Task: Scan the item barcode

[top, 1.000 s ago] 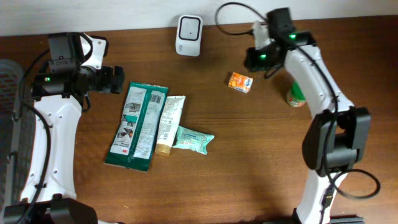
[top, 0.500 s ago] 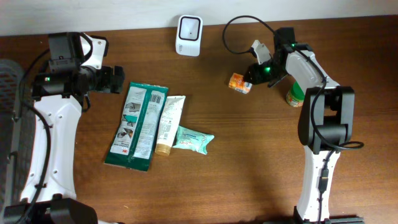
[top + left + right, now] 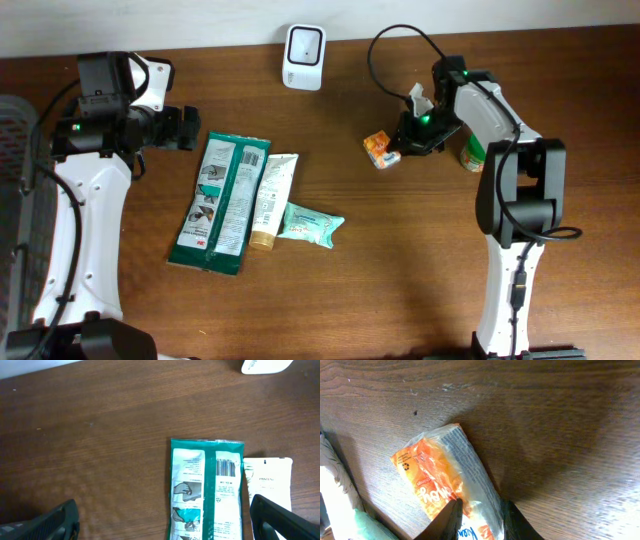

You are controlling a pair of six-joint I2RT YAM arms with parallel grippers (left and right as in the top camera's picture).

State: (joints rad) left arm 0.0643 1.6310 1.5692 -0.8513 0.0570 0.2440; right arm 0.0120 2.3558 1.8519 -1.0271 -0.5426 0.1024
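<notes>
The orange packet [image 3: 381, 150] lies on the counter [image 3: 420, 260] in the upper right of the overhead view, and the right pincer [image 3: 398, 148] is on it from the right, its two fingers pressed on either side of the packet's near end. In the wrist view the packet's long axis runs from the upper left down into the pincer at the bottom edge. The barcode scanner [image 3: 304, 44] stands up and to the left of the packet, with bare counter between them. A green container [image 3: 474, 155] sits partly under the arm. The left pincer [image 3: 185, 128] hangs wide apart far to the left, beside a green pack [image 3: 222, 203], a tube [image 3: 272, 200] and a teal pouch [image 3: 312, 222], so the right arm looks better placed for the carry.
</notes>
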